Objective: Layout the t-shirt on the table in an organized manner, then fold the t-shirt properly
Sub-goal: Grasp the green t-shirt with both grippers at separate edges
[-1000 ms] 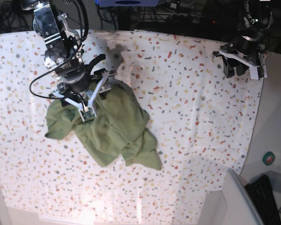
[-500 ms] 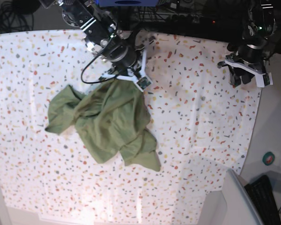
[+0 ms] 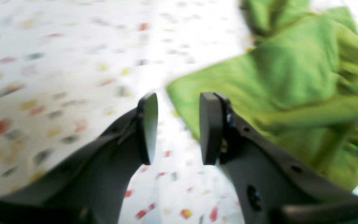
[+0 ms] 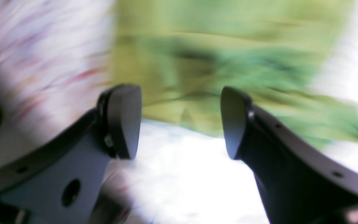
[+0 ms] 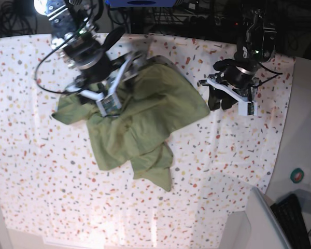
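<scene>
Both sets of jaws gape empty — t-shirt [image 5: 140, 114] crumpled on table [image 5: 233, 155].

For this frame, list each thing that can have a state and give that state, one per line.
t-shirt: crumpled in a heap, not spread flat, not folded.
table: covered by its speckled cloth, shirt lying on it.
left claw: open with a narrow gap, empty, just off the shirt's edge.
right claw: open wide, nothing between its pads, over the shirt.
</scene>
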{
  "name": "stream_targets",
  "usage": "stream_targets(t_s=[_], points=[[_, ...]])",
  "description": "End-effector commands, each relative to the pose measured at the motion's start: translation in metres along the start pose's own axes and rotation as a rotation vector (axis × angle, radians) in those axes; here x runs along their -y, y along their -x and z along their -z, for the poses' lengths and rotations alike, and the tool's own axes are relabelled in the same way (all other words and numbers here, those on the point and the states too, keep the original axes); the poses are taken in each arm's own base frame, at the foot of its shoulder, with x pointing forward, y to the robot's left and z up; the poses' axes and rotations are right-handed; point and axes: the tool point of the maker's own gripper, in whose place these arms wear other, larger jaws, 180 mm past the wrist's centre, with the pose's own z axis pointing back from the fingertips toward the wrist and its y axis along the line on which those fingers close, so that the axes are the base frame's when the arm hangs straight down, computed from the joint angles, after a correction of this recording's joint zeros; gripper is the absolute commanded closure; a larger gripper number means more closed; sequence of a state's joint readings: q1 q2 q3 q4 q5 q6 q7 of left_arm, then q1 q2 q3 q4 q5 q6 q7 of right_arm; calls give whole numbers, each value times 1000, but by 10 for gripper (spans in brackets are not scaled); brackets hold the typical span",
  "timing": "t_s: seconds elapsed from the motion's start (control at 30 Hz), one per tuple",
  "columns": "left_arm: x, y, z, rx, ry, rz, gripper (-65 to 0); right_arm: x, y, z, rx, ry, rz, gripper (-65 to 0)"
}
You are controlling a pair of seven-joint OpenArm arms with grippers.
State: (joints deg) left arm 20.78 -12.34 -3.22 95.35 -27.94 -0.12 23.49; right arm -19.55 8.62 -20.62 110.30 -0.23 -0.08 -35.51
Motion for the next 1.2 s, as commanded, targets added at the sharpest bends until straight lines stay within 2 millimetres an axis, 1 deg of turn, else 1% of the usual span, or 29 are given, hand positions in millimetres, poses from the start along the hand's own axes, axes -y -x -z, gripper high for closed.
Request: stream_targets(t_s=[0.0, 0.03, 0.07, 0.1, 0.13, 0.17, 0.27, 0.33, 0.4, 0.43, 0.5, 0.53, 0.63, 0.67, 0.77, 0.8, 0.83, 0.87, 0.9, 0.93, 0.97, 1.03, 1.1, 1.17], points=[[-5, -3, 0, 17, -17, -4, -214, 21, -11, -2, 37, 55, 71, -353], [-7, 5, 2, -1, -24, -20, -214, 43, -10, -2, 39, 107, 151, -353], [-9, 12, 4, -15, -34, -34, -214, 60, -10, -2, 46, 141, 219, -353], [-17, 19, 5, -31, -55, -51, -214, 74, -7, -1, 48, 157, 299, -353], [-22, 27, 7, -48, -74, -73, -214, 82, -8, 1, 59, 148, 358, -353], [-24, 30, 9, -52, -84, -94, -214, 86, -7, 4, 64, 133, 408, -353], [-28, 38, 14, -60, -107, -146, -214, 86, -2, 15, 55, 92, 510, -353], [-24, 40, 16, -65, -103, -159, -214, 88, 5, 24, 27, 99, 540, -353], [-22, 41, 16, -68, -101, -161, -214, 94, 10, 38, -2, 112, 562, -353], [-20, 43, 17, -69, -98, -170, -214, 97, 16, 46, -26, 117, 574, -353], [-17, 40, 21, -63, -93, -176, -214, 99, 26, 61, -72, 117, 591, -353], [-18, 43, 22, -72, -97, -181, -214, 100, 29, 66, -88, 117, 595, -353], [-21, 52, 29, -99, -107, -195, -214, 101, 40, 75, -127, 118, 605, -350], [-21, 55, 32, -108, -109, -199, -214, 101, 40, 77, -128, 119, 606, -350], [-16, 63, 39, -128, -108, -227, -211, 100, 45, 79, -143, 118, 610, -345], [-14, 67, 42, -138, -106, -236, -199, 100, 47, 79, -149, 118, 611, -330], [-8, 71, 45, -151, -98, -239, -161, 99, 49, 80, -154, 117, 612, -288], [-3, 74, 48, -162, -84, -234, -110, 99, 50, 80, -157, 117, 613, -236], [6, 80, 51, -182, -63, -220, -44, 98, 51, 80, -160, 116, 613, -156], [15, 83, 53, -196, -36, -204, 0, 97, 52, 79, -164, 113, 613, -69], [21, 85, 54, -204, -12, -194, 0, 97, 52, 79, -163, 111, 614, 0], [29, 86, 54, -206, 23, -188, 0, 95, 56, 77, -171, 111, 615, 0], [30, 87, 54, -207, 26, -187, 0, 94, 59, 75, -171, 112, 615, 0], [31, 82, 54, -194, 32, -187, 0, 92, 61, 71, -170, 112, 614, 0]])
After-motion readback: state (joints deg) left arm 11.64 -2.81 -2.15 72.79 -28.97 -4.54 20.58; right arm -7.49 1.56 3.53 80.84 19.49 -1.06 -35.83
